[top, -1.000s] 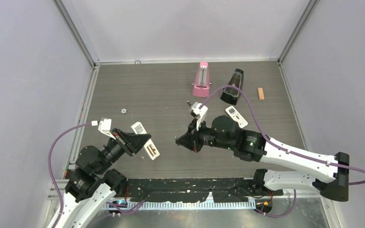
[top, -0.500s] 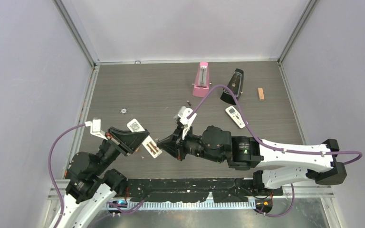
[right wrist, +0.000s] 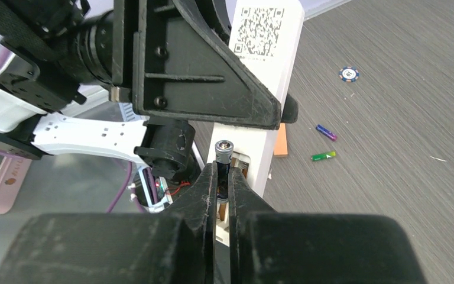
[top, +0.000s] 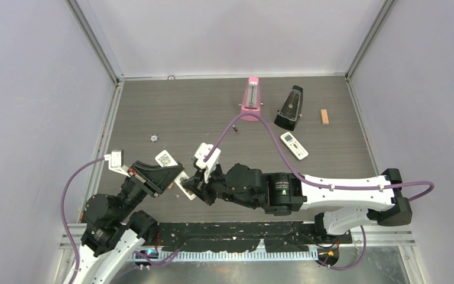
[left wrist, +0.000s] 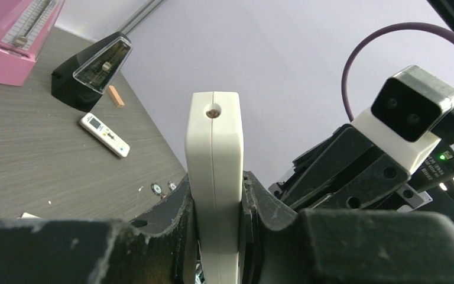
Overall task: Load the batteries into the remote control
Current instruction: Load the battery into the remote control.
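My left gripper [left wrist: 216, 195] is shut on the slim white remote control [left wrist: 214, 142] and holds it off the table, end-on to its camera. In the top view the remote control [top: 184, 184] juts out of the left gripper [top: 168, 174], and my right gripper [top: 196, 188] meets its lower end. The right wrist view shows the remote control [right wrist: 266, 53] with a QR sticker and an open compartment. My right gripper [right wrist: 222, 171] is shut on a dark battery [right wrist: 223, 151], whose tip is at that compartment. A purple battery [right wrist: 326, 132] and a green battery [right wrist: 323, 156] lie on the table beyond.
At the back stand a pink metronome [top: 250, 99] and a black metronome [top: 289, 108]. Near them lie a broader white remote [top: 294, 145] and an orange block [top: 324, 116]. A small round disc [top: 152, 138] sits at the left.
My right arm has swung left across the table, bringing the held battery up to the remote control. The left gripper has shifted slightly with the remote still in it.
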Available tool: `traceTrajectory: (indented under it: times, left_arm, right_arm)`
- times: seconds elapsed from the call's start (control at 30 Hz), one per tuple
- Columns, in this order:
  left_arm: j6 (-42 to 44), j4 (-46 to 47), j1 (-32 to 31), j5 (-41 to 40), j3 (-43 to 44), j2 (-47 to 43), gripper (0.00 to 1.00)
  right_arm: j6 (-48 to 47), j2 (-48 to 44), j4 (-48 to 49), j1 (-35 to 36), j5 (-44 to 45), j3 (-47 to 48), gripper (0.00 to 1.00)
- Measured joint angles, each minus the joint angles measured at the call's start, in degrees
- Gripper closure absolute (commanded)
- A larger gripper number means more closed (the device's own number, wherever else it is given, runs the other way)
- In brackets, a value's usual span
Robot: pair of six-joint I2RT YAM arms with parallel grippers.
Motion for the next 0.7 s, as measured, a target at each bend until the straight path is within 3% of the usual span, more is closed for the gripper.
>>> traceTrajectory:
  times: [0.33,0.7]
  left_arm:
    - [-2.3,0.0,0.0,-0.9,-0.7,-1.9,1.00]
    - [-4.4,1.6,0.0,-1.0,-2.8,-1.9,1.00]
  right_arm:
    - [-1.2,0.9,-1.3,1.2,0.9,0.1,0.94]
    - [-1.2,1.1,-3.2,1.3,1.9,0.2,0.83]
